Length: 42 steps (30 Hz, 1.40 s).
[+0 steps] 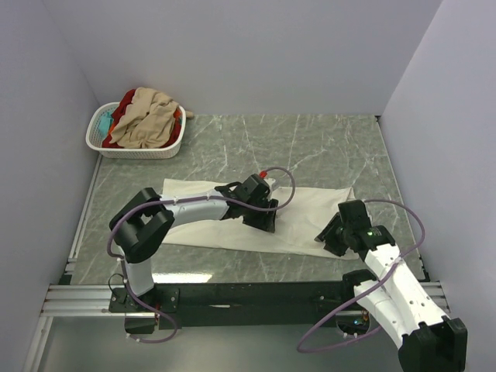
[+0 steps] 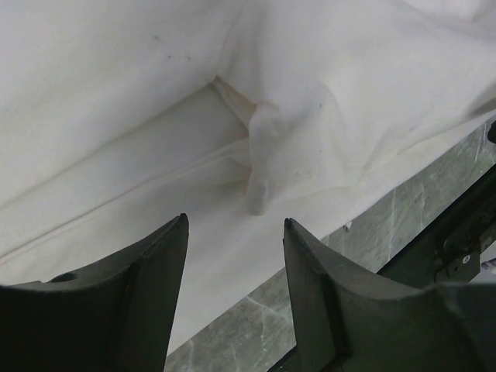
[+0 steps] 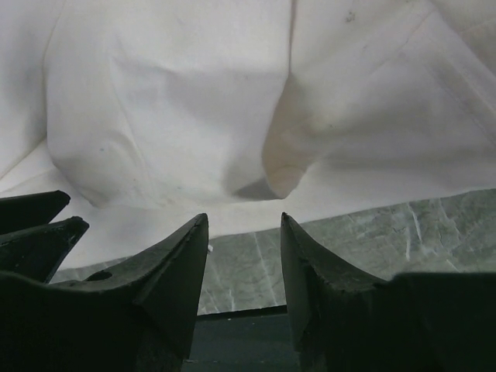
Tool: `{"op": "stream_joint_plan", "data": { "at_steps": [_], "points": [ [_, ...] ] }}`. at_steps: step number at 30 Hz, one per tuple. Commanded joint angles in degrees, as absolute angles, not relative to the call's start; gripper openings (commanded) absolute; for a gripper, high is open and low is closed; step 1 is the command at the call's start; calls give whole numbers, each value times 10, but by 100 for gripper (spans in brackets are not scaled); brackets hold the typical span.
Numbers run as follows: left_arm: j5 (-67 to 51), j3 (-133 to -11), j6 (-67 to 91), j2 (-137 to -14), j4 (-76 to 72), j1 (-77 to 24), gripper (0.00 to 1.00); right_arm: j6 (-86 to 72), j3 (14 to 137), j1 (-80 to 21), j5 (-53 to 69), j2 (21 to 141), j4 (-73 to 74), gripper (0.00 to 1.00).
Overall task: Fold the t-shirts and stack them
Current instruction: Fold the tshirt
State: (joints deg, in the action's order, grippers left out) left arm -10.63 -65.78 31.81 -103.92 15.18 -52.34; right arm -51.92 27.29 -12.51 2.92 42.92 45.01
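Facing the cream t-shirt [image 1: 310, 211] edge, left gripper [image 2: 235, 222] and right gripper [image 3: 244, 217] gape.

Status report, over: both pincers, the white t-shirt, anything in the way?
Left pincer open, empty, over the cream-white t-shirt. Right pincer open, empty, at its near edge. T-shirt lies in a long, rumpled strip. Basket far back, not in the way.

plain pale lilac walls [image 1: 232, 46] enclose grey-green marble tabletop [image 1: 310, 147]
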Motion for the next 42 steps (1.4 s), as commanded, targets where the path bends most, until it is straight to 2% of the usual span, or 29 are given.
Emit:
{"op": "stream_joint_plan", "data": {
  "at_steps": [1,10,19,22,23,26,35,42],
  "points": [
    [-115,-687,330,-1051,131,-526,57,-529,267,-130,13,417,461,49],
    [-141,-702,344,-1078,117,-527,49,-533,258,-130,14,415,455,49],
    [-184,-701,356,-1092,98,-528,34,-540,252,-130,9,413,454,49],
    [-208,-699,366,-1096,84,-528,26,-544,250,-131,8,416,448,49],
    [-212,-700,369,-1098,85,-527,16,-545,251,-130,7,418,448,49],
    [-210,-703,371,-1097,91,-524,0,-548,256,-131,4,425,446,49],
    [-252,-679,412,-1081,74,-460,0,-545,271,-132,-11,448,439,49],
    [-280,-698,403,-1104,89,-458,0,-539,274,-134,-10,485,416,49]
  ]
}}
